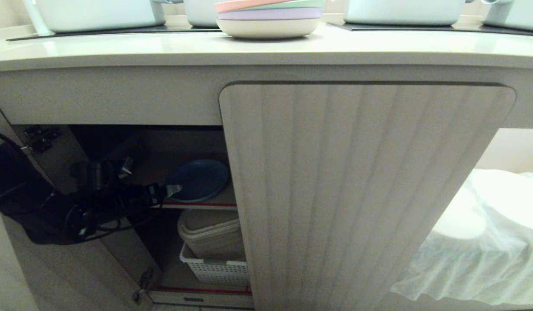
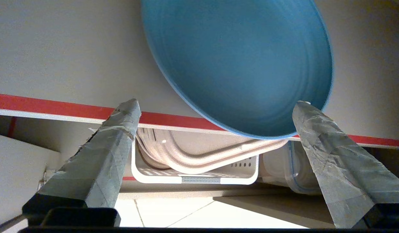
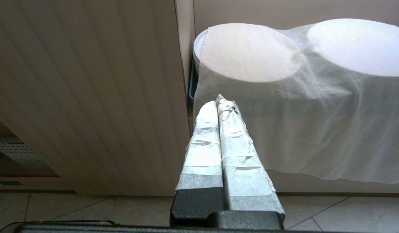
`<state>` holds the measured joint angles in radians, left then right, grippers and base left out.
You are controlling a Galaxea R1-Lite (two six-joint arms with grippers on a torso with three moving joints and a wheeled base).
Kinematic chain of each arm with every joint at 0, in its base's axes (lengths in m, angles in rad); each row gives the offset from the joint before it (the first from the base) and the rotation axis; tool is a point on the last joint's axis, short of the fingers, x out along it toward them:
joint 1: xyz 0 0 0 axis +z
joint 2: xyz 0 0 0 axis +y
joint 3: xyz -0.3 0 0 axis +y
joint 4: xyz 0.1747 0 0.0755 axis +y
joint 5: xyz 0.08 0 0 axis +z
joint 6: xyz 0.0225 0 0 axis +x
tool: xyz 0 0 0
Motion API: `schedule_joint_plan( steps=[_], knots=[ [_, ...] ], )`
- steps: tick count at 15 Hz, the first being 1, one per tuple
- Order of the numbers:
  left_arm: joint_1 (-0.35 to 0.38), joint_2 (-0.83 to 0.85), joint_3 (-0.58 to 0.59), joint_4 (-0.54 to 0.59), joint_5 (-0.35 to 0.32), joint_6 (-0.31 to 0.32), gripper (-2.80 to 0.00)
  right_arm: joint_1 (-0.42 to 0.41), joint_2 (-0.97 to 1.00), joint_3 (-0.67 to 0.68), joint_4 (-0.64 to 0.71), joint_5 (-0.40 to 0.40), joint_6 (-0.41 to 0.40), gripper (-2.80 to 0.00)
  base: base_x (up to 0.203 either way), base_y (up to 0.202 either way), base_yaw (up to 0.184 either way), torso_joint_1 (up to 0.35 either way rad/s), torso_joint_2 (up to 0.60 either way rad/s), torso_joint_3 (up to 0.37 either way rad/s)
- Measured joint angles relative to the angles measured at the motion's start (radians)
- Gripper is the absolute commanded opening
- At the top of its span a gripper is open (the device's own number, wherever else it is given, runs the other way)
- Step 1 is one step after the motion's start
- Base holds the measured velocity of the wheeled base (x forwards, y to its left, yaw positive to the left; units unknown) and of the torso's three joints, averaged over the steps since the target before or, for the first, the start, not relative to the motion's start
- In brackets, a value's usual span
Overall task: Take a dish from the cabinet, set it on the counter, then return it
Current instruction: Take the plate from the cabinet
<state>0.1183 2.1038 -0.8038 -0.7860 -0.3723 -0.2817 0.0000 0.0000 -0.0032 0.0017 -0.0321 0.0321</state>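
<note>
The blue dish [image 1: 197,179] lies flat on the inner shelf [image 1: 214,201] of the cabinet [image 1: 357,194], whose left door stands open. In the left wrist view the dish [image 2: 238,64] overhangs the shelf's red-edged board [image 2: 57,108]. My left gripper [image 1: 150,178] is inside the opening just in front of the dish and open, its taped fingers [image 2: 118,136] spread wide with nothing between them. One fingertip sits close beside the dish's rim. The cream counter [image 1: 163,47] runs above. My right gripper [image 3: 220,100] is shut and empty, low beside the closed fluted door.
A pink-topped stack of pastel plates [image 1: 268,17] and white pots [image 1: 98,13] stand on the counter. Below the shelf, a white perforated basket [image 1: 214,270] holds beige containers [image 1: 210,233]. The open left door [image 1: 55,268] flanks my arm. A white cloth [image 1: 486,242] covers round things at the right.
</note>
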Motion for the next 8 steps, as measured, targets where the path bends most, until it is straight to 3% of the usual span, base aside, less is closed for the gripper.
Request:
schedule_joint_plan(
  steps=[6,8],
  knots=[
    [-0.003,0.000,-0.014,0.014,0.000,0.000,0.00,0.000,0.000,0.000,0.000,0.000,0.000,-2.80,0.000,0.000,0.000,0.000,0.00,0.000],
    [-0.003,0.000,-0.036,0.069,0.006,-0.001,0.00,0.000,0.000,0.000,0.000,0.000,0.000,-2.80,0.000,0.000,0.000,0.000,0.00,0.000]
  ],
)
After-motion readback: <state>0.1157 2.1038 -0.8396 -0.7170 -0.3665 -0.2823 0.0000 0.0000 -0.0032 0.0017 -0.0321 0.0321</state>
